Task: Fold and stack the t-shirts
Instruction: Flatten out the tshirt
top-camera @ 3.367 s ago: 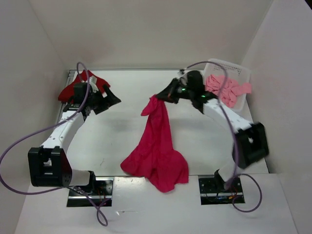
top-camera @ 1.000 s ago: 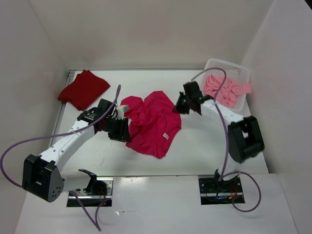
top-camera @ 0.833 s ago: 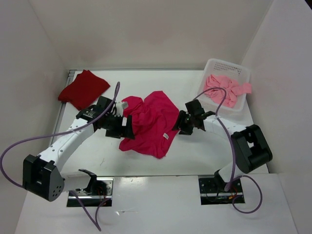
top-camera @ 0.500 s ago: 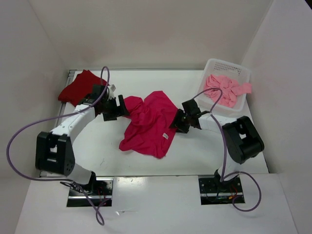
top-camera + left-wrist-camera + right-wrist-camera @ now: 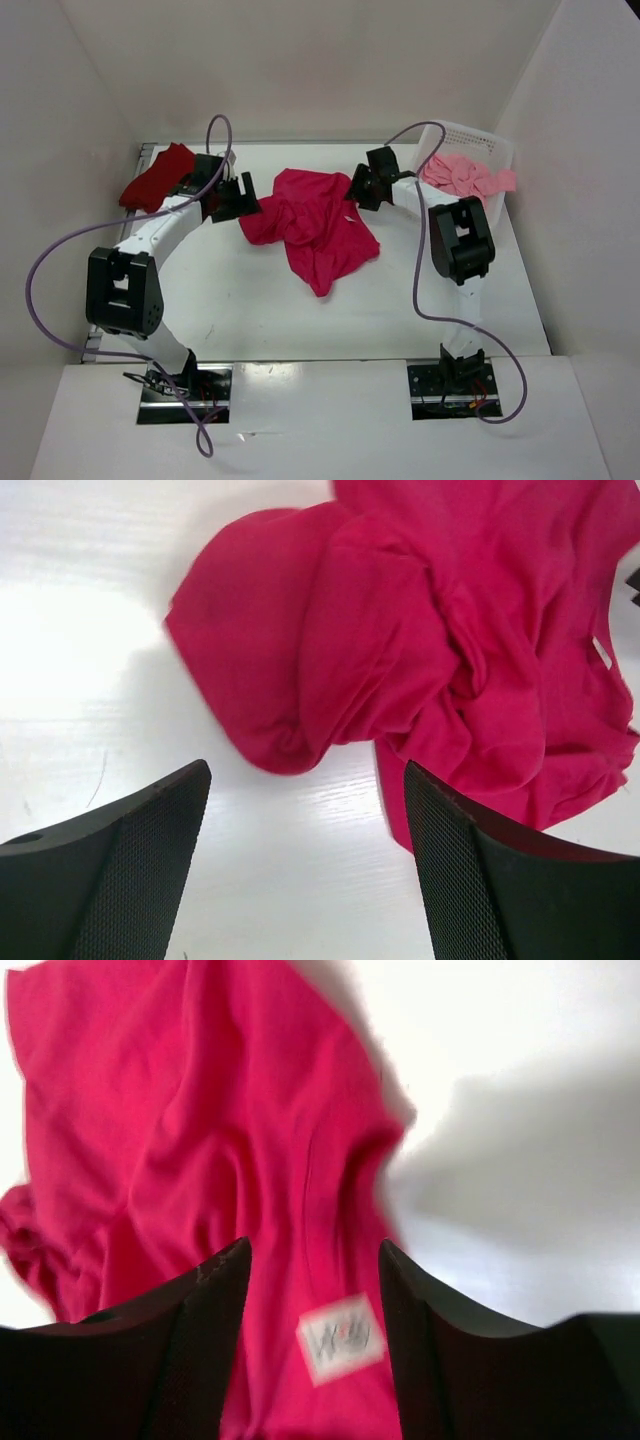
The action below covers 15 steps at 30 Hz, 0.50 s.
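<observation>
Crimson shirt [image 5: 318, 228]: crumpled mid-surface [image 5: 230, 300], between both claws.
Dark red shirt [image 5: 155, 180]: far left corner.
Salmon shirt [image 5: 468, 177]: heaped in the basket [image 5: 478, 138], far right.
Left claw [image 5: 305, 780]: jaws apart, empty, at the crimson shirt's left edge.
Right claw [image 5: 312, 1260]: jaws apart, empty, over its label [image 5: 340, 1338].

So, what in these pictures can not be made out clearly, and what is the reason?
- Label on the crimson shirt: right wrist view, print blurred, unreadable.
- Dark red shirt: top view, its right end hidden behind the left arm.
- Salmon shirt: top view, small and crumpled in the basket; its own folds hide its shape.
- Crimson shirt: cut off by the edges in both wrist views.
</observation>
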### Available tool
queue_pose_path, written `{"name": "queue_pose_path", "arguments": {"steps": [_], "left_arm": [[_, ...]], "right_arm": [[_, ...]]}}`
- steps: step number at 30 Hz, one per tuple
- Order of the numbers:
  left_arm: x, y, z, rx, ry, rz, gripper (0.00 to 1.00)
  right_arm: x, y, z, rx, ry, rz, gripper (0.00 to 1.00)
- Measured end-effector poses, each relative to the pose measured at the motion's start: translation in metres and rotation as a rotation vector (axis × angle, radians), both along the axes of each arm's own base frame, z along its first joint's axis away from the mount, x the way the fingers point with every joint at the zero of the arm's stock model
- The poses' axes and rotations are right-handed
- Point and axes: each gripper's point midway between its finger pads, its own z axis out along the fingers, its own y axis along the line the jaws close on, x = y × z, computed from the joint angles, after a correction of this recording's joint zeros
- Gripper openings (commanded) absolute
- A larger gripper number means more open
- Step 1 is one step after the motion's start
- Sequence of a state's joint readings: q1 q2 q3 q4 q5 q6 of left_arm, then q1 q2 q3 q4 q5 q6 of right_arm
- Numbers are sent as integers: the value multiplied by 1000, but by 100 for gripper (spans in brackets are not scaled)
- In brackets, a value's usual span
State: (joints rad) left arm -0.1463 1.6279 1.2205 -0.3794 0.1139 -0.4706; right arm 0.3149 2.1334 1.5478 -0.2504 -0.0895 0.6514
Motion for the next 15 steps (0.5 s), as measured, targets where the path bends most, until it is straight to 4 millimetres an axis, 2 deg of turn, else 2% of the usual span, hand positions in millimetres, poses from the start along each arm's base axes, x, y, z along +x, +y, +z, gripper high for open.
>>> {"name": "queue_pose_path", "arguments": {"steps": [3,4,5,6,8,11,12,15], "left_arm": [[10,-17,0,27,-21,-58,82],[12,-23,-5,33,-16,-76,81],[13,-28,-12,41,-6,-94,81],[14,-33,-21,45,11,-110,81],[17,-41,-39,55,53,-130,81],[25,-47,-58,73,87,-141,81],[29,-47,-61,83,91,-142,81],[42,-50,-61,108,67,-141,70]], "right_arm": [[-22,-11,21,-21,-12,12,62],[-35,-15,29,-20,-18,11,58],[-51,-21,36,-19,-20,8,42],[-68,-26,42,-19,-21,7,34],[-100,-36,50,-6,-20,-7,13],[-137,-47,45,7,5,-27,11],[-149,-50,39,8,22,-33,15],[-178,-57,21,14,81,-49,27]]}}
